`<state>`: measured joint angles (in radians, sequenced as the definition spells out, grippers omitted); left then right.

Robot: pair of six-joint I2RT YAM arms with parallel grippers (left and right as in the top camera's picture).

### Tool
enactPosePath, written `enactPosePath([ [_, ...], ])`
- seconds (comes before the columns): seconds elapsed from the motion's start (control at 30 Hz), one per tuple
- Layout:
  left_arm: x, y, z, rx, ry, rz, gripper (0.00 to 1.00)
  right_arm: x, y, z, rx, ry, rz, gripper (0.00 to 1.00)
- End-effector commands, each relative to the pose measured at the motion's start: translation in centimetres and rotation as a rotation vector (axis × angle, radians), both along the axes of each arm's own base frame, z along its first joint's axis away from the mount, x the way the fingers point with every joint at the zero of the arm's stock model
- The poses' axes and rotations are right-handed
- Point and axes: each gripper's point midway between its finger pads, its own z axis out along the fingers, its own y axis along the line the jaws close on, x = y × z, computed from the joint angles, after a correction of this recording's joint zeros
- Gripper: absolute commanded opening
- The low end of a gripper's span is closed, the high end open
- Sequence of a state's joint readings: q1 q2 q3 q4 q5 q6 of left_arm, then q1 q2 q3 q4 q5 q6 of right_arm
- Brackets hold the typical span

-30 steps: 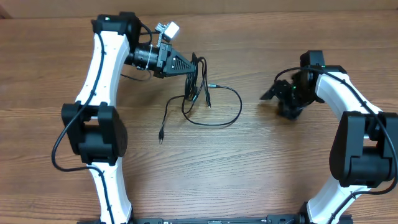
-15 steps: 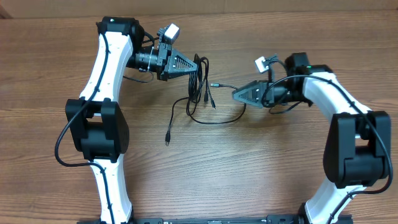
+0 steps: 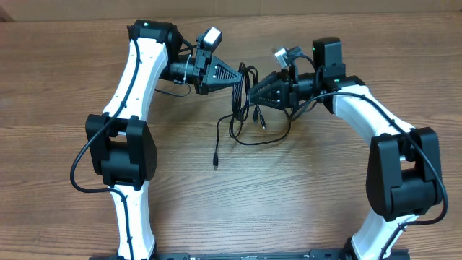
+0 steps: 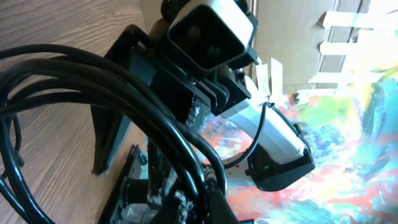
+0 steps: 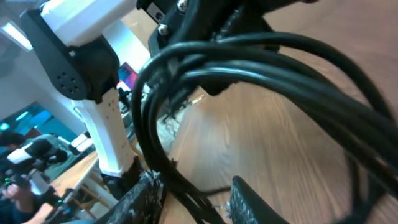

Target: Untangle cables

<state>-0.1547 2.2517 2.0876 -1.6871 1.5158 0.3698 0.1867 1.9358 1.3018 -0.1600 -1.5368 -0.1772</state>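
Note:
The black cables (image 3: 239, 97) hang as a bunch from my left gripper (image 3: 236, 74), which is shut on their upper part. From there they hang in the air in a wide loop (image 3: 278, 136), and one plug end (image 3: 216, 165) hangs apart. In the left wrist view the thick strands (image 4: 124, 81) run down between the shut fingers. My right gripper (image 3: 252, 93) reaches into the bunch from the right. In the right wrist view its fingers (image 5: 144, 200) stand apart, with several strands (image 5: 186, 186) passing between them close to the left finger.
The wooden table (image 3: 317, 188) is bare beneath the cables. The two grippers face each other tip to tip near the back middle, and both white arms (image 3: 133, 79) curve in from the sides. The table's far edge (image 3: 72, 20) is close behind them.
My right arm swung left across the table to the cable bunch, and its jaws have narrowed around the strands. My left gripper shifted right a little, carrying the cables with it.

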Motion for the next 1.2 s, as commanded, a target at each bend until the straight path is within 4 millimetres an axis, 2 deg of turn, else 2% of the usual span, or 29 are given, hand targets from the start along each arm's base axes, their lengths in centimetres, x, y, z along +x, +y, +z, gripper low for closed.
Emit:
enactPosePath([
  [0.0,0.5,0.1,1.2,-0.064,-0.001,0.023,0.04,-0.9,1.4,0.9,0.003,0.067,0.057,0.34],
  [0.2,0.5,0.2,1.2,-0.064,-0.001,0.026,0.04,-1.2,2.9,0.2,-0.030,0.061,0.052,0.32],
  [0.47,0.6,0.4,1.2,-0.064,-0.002,0.030,0.04,-1.3,2.9,0.2,-0.034,0.070,0.051,0.29],
  [0.77,0.8,0.6,1.2,-0.064,-0.002,0.037,0.04,-1.4,2.8,0.1,-0.036,0.088,0.052,0.37],
  [0.87,0.8,0.7,1.2,-0.063,-0.002,0.038,0.04,-1.9,2.7,0.5,-0.012,0.091,0.084,0.47],
  [1.17,0.9,0.9,1.2,-0.056,0.049,0.044,0.04,-2.1,3.1,0.5,-0.012,0.080,0.093,0.47],
])
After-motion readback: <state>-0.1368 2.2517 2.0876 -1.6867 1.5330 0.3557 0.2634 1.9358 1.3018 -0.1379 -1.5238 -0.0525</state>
